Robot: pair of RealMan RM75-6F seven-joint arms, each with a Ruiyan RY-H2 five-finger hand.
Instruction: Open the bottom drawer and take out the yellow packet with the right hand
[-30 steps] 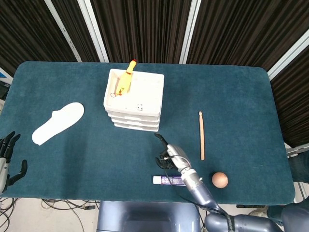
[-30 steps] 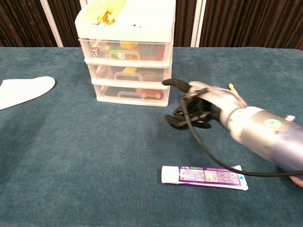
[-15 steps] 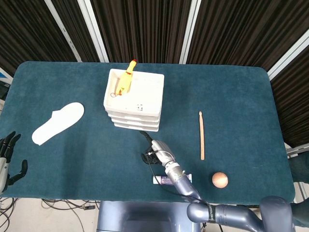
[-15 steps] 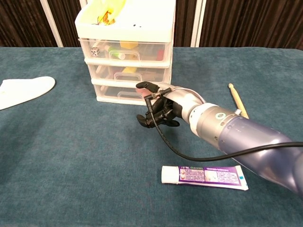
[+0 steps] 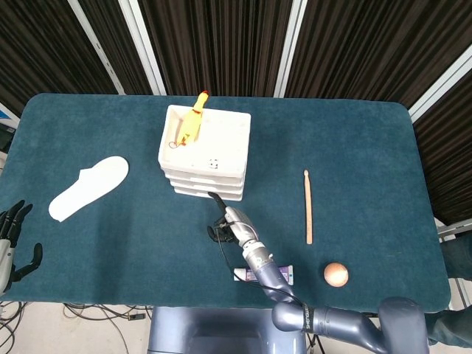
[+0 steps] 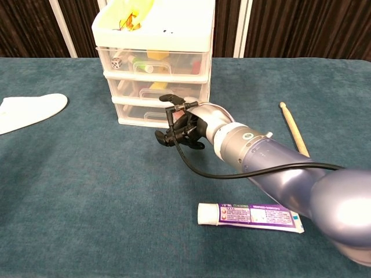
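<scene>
Bench point(image 5: 110, 243), dark teal cloth top. White three-drawer plastic unit point(image 5: 205, 151) stands toward the far side, a little left of centre; all three drawers are pushed in. Bottom drawer point(image 6: 159, 115) is closed, a clear front with reddish and pale items showing through. A yellow packet point(image 6: 159, 86) can be made out behind the front of the middle drawer, and another yellow piece sits in the top one; contents of the bottom drawer are too blurred to tell a yellow packet there. On the unit's lid lies a yellow rubber chicken point(image 5: 193, 122), its head at 12 o'clock over the far rim.

Right hand point(image 6: 182, 124) is at 6 o'clock of the unit, just in front of the bottom drawer. Fingers point(image 6: 165, 138) are curled inward, dark, with nothing seen between them; the thumb sticks up toward the drawer front. Whether it touches the handle cannot be told. A black cable loops down from the wrist.

Left hand point(image 5: 13, 243) sits over the bench's near-left corner, fingers spread and released, holding nothing.

Other items: a white shoe insole point(image 5: 88, 187) at 9 o'clock of the unit, well apart; a wooden drumstick point(image 5: 307, 206) at 3 o'clock, lying front to back; a wooden ball point(image 5: 335, 274) near the drumstick's near end; a purple-and-white toothpaste tube point(image 6: 250, 216) at the near edge, beside the right forearm.
</scene>
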